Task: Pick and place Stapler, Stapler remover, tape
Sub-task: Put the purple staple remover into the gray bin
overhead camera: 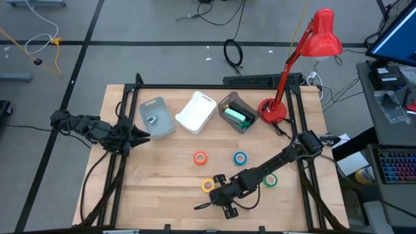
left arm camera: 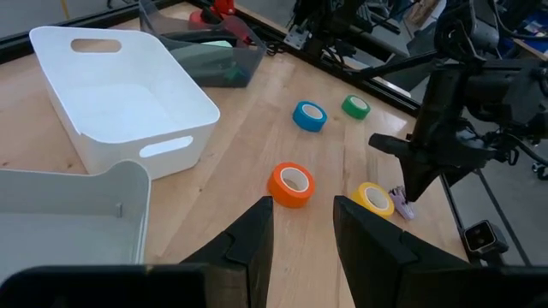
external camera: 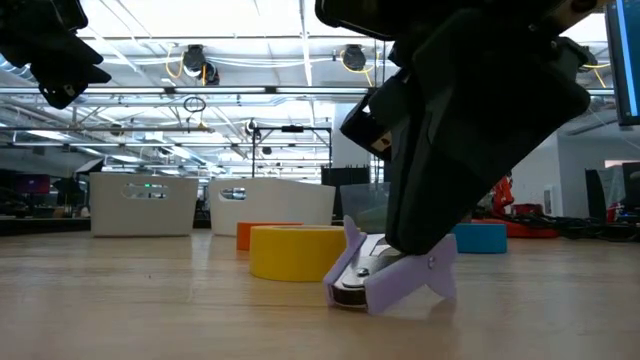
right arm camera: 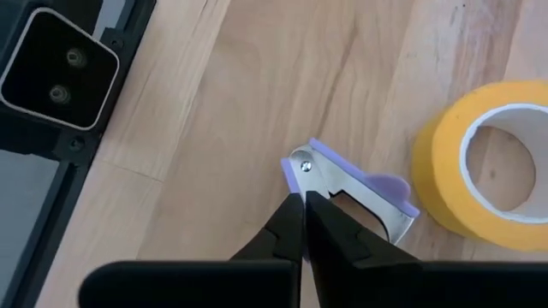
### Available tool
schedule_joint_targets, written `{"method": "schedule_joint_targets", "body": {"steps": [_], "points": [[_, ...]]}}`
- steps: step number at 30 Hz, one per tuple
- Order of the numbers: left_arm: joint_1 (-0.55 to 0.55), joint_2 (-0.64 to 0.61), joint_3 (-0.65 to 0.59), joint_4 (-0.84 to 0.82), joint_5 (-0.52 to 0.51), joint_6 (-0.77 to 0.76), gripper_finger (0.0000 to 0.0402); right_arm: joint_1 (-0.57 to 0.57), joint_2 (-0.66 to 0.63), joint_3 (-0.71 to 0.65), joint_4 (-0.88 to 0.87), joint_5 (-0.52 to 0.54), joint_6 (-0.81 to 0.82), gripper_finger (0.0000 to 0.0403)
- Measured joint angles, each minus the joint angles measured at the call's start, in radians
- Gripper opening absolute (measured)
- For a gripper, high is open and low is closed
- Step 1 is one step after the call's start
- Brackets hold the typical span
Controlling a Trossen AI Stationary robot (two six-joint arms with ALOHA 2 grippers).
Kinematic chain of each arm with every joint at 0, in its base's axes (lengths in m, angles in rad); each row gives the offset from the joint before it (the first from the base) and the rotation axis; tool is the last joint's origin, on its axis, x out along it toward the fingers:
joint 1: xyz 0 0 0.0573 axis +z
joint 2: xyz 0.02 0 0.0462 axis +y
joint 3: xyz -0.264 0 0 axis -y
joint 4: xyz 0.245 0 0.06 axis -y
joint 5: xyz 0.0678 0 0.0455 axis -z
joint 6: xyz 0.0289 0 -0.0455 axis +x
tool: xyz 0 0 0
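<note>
Remover first: small lilac plastic staple remover with metal jaws [right arm camera: 355,184] lies on the pale wood table [overhead camera: 162,188] near its front edge, just beside the yellow tape roll [right arm camera: 491,171]; cannot tell whether the two touch. Right gripper [right arm camera: 305,218] is down on the remover, black fingers drawn almost together, tips at its metal hinge end; in the low view the remover [external camera: 385,275] sits on the tabletop under the gripper body, lilac wings splayed; cannot tell if the fingers actually pinch it. Orange tape roll [overhead camera: 200,157] and blue tape roll [overhead camera: 240,158] sit mid-table, well apart from each other; green tape roll [overhead camera: 270,180] lies right of the right arm, partly hidden by it. Along the far side: grey open plastic bin [overhead camera: 156,117], white open plastic bin with handle cutouts [overhead camera: 196,112], dark grey open bin [overhead camera: 235,112] holding something green that I cannot identify. Red desk lamp [overhead camera: 322,36] has its base at the far right corner of the table. Left gripper [left arm camera: 301,231] hovers at the left edge near the grey bin, fingers parted with a clear gap, holding nothing; its wrist view looks across the white bin toward the tape rolls and the right arm.
</note>
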Motion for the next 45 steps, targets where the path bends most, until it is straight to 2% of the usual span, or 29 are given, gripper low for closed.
{"method": "schedule_joint_targets", "body": {"steps": [11, 18, 22, 30, 34, 45], "points": [[0.0, 0.0, 0.0, 0.008, 0.001, -0.008, 0.0127, 0.001, -0.035, -0.004, -0.032, -0.027, 0.079, 0.0], [0.0, 0.002, 0.0, 0.125, 0.001, -0.011, 0.0127, -0.005, -0.107, -0.004, -0.047, -0.029, 0.087, 0.0001], [0.0, 0.002, 0.001, 0.196, 0.001, 0.006, 0.0127, -0.026, -0.135, -0.004, -0.054, -0.027, 0.089, 0.0001], [0.0, 0.012, 0.001, 0.234, 0.001, -0.018, 0.0127, -0.099, -0.143, -0.003, -0.045, -0.033, 0.06, 0.0001], [0.0, 0.065, 0.001, 0.236, 0.0, -0.055, 0.0127, -0.153, -0.143, -0.003, 0.013, -0.097, 0.058, 0.0001], [0.0, 0.347, 0.001, 0.336, 0.027, -0.081, 0.0127, -0.291, -0.144, -0.002, 0.225, -0.287, 0.161, 0.0001]]}}
